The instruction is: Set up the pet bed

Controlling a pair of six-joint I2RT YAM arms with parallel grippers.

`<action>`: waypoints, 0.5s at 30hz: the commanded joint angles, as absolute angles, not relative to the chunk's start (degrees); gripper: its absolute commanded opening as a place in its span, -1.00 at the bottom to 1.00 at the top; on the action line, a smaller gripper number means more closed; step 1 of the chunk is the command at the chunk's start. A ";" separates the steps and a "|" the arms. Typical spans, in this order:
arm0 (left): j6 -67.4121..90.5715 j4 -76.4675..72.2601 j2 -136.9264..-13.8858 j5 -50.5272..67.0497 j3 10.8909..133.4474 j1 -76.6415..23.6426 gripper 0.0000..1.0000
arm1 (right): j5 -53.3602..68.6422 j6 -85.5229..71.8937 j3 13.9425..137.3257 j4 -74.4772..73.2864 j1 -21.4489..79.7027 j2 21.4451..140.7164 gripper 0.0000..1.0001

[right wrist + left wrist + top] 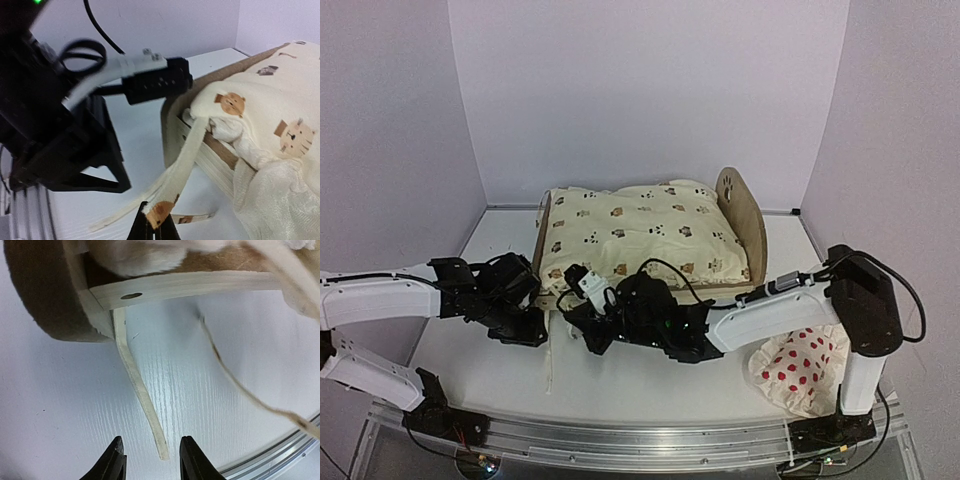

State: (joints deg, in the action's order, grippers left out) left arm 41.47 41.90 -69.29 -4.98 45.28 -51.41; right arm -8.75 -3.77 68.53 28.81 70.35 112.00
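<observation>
So the white table (650, 385) took up most of the overhead view, with both arms reaching in over it from the near edge. The pet bed (748, 225) sat toward the back middle of the table, long side facing the arms. You could see its right end board standing upright, with the paw cutout in it. A cream cushion (640, 235) with little animal faces was lying in the frame and pretty much filled it. It puffed up over the side rail. Off on the right, near the right arm's base, a white pillow (800, 365) with red dots was slumped at the table's edge, well apart from the bed.

The right claw (154, 223) was squeezed closed on a printed strap (175, 175), pinching it partway along. That strap ran from the cushion's corner down over the bed's near rail. The left claw (151, 445) was low over the table by the bed's front left corner, fingers apart and not gripping anything. The end of a plain strap (137, 385) lay flat on the table between them.
</observation>
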 commanded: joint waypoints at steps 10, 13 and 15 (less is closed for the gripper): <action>45.34 45.46 -68.47 -7.55 46.60 -51.77 -0.26 | 11.96 -23.40 70.82 20.92 64.73 110.21 -1.00; 45.48 45.42 -68.97 -6.30 46.25 -51.80 -0.26 | 10.20 -23.88 68.85 20.72 63.74 112.16 -1.00; 45.25 44.75 -69.91 -4.86 45.84 -52.01 -0.26 | 9.79 -23.97 68.78 19.76 63.38 113.96 -1.00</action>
